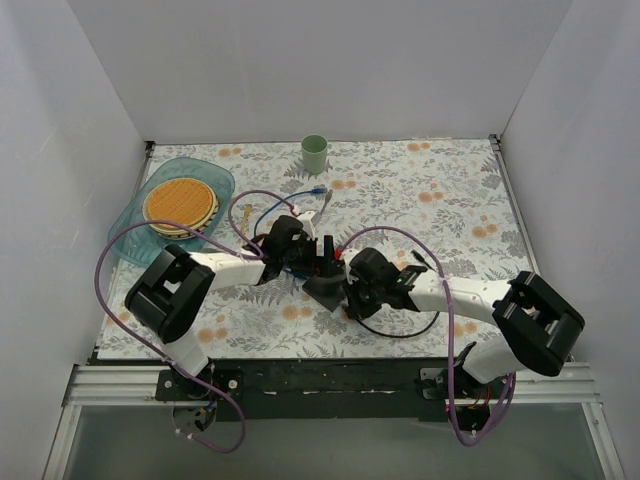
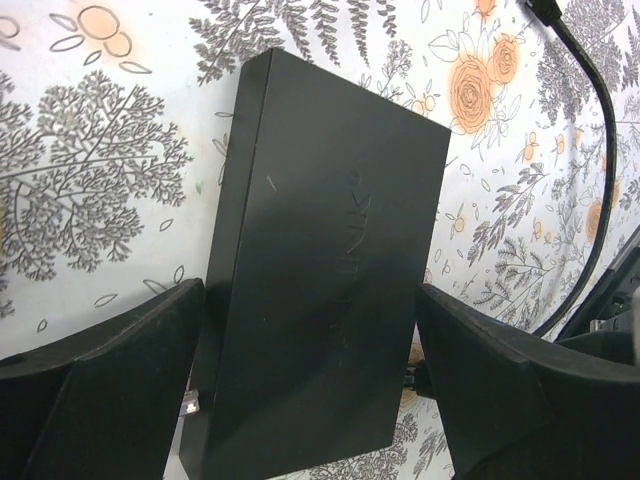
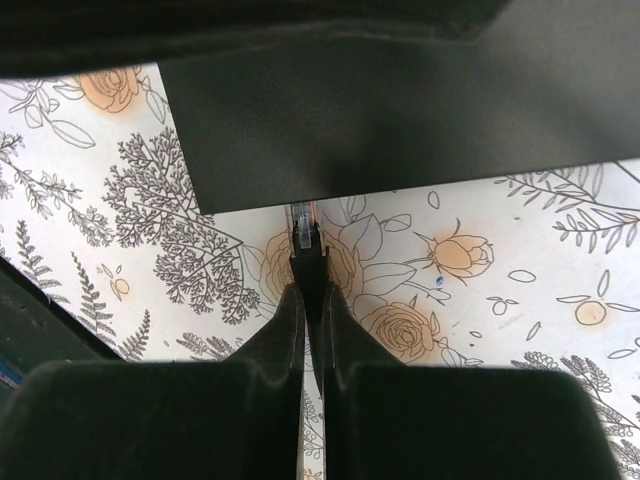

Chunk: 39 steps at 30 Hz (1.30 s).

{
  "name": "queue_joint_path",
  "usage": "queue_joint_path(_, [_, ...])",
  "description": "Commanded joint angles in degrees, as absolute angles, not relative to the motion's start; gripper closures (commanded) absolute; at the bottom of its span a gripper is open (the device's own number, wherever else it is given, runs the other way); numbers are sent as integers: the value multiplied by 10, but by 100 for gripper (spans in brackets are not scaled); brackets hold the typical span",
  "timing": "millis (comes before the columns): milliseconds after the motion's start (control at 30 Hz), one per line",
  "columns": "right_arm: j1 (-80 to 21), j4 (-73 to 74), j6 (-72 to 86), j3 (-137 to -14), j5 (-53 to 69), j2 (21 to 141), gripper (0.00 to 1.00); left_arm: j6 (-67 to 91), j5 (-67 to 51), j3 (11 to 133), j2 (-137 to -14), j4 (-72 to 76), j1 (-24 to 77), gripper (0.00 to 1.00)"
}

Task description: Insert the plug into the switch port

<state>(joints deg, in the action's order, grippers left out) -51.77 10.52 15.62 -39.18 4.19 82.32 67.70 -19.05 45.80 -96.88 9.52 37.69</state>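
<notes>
Top view: one flat dark grey switch box (image 1: 322, 293) lies between the left hand (image 1: 312, 258) and the right hand (image 1: 343, 284).

Left wrist: fingers (image 2: 110, 390) flank its long edges; cannot tell whether they clamp.

Right wrist: hand pinched shut on one clear plastic plug (image 3: 303, 228), just ahead, tip at the box edge.

Judged rigid, light and slippery; brace the edges.

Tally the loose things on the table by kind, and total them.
Switch: 1
Cables: 4, a black cable with the plug, a blue, a yellow and a grey cable
Cup: 1
Tray: 1
Woven mat stack: 1
Total: 8
</notes>
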Motion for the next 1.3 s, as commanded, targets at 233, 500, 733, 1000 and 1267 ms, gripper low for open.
queue_joint_path(233, [-534,39,179,-356,-19,792,99,708,-125,404,-865,50,385,17])
queue_joint_path(500, [-540,34,168,-345,-18,803,99,703,-141,366,-844,110,385,20])
queue_joint_path(733, [-545,69,165,-373,-25,836,99,706,-157,378,-889,123,385,25])
queue_joint_path(1000, [-552,80,167,-381,-26,860,99,705,-170,372,-904,135,385,30])
queue_joint_path(1267, [-557,85,125,-397,-36,868,99,678,-206,378,-918,141,385,31])
